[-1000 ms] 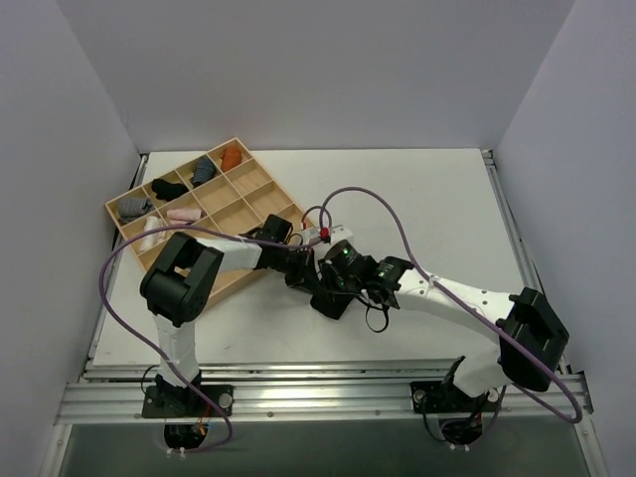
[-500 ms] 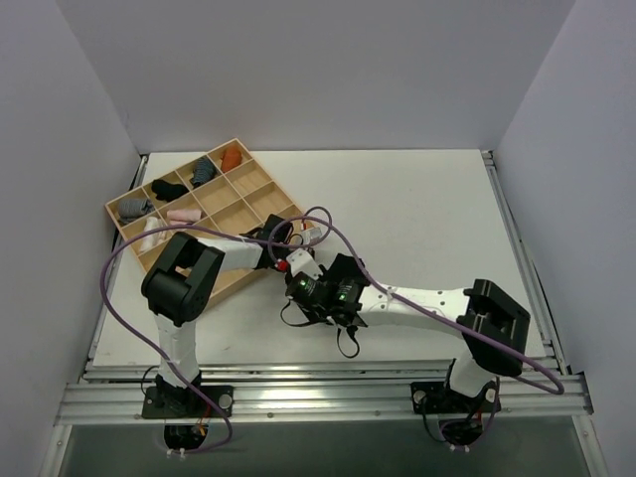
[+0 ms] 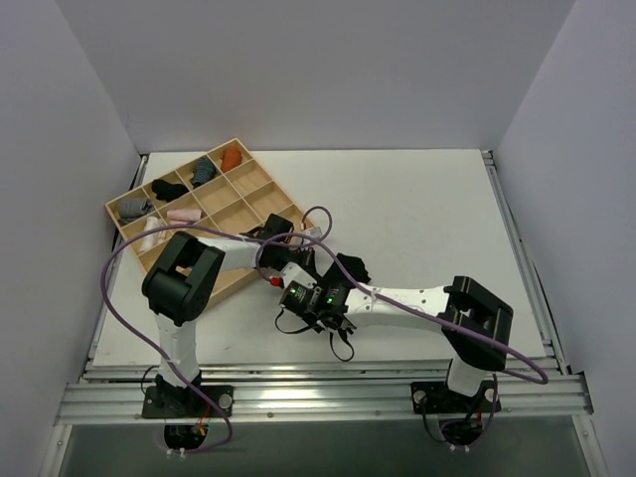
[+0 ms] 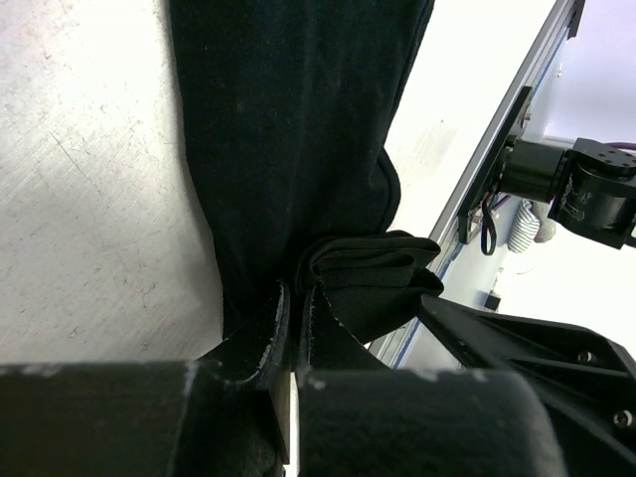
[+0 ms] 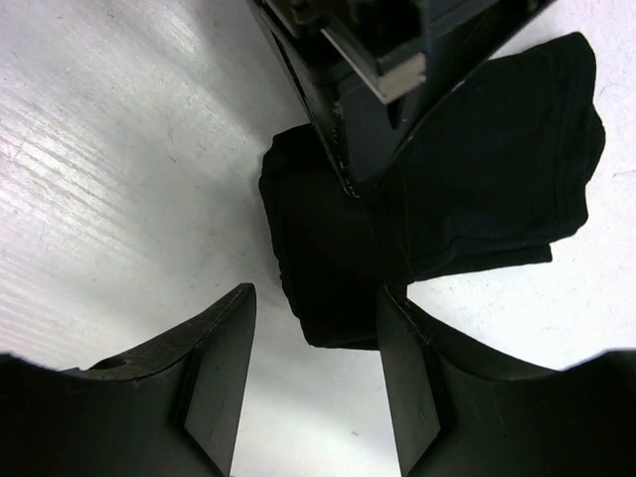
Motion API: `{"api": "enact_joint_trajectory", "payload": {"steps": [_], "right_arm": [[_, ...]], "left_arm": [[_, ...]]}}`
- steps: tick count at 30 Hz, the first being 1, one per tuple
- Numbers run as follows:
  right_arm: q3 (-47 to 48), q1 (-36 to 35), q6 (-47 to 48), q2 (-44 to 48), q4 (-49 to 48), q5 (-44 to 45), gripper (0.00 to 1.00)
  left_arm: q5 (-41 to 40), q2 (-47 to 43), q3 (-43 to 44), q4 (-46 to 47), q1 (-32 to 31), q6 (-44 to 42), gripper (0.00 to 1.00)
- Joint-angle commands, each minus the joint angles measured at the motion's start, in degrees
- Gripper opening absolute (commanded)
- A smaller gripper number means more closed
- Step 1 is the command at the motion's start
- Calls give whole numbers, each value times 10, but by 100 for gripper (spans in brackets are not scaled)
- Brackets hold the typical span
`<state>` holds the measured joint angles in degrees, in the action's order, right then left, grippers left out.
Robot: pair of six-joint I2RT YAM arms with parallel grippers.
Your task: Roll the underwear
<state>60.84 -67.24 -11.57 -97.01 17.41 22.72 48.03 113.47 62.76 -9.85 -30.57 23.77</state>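
Underwear [image 4: 298, 119]: black cloth lying on the white counter [image 3: 427, 199], near its middle, just right of the wooden tray [image 3: 270, 175].
Left hand [image 4: 295, 298]: fingers pressed together, pinching a bunched fold of the underwear.
Right hand [image 5: 313, 348]: 2 fingers spread wide, gripping nothing, poised over the bunched end.
Both wrist views: flat cloth stretching away from the pinch.
Right wrist view only: the garment's outline.
Top view: the 2 hands crowd together, hiding most of the cloth.
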Motion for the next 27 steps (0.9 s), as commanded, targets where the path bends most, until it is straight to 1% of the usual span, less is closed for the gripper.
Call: {"api": "enact_joint_trajectory", "payload": {"steps": [1,4,21,27], "right_arm": [[31,-7,32,-18,35,22,47],[34,-13,43,-34,47,33,47],[39,-16,103,-80,62,29,47],[46,1,132,-102,52,8,43]], "left_arm": [[-92,32,-1,-32,4,-35,2],[-93,33,1,-33,4,-36,2],[-91,41,3,-40,4,-36,2],[-88,47,6,-42,4,-38,2]]}}
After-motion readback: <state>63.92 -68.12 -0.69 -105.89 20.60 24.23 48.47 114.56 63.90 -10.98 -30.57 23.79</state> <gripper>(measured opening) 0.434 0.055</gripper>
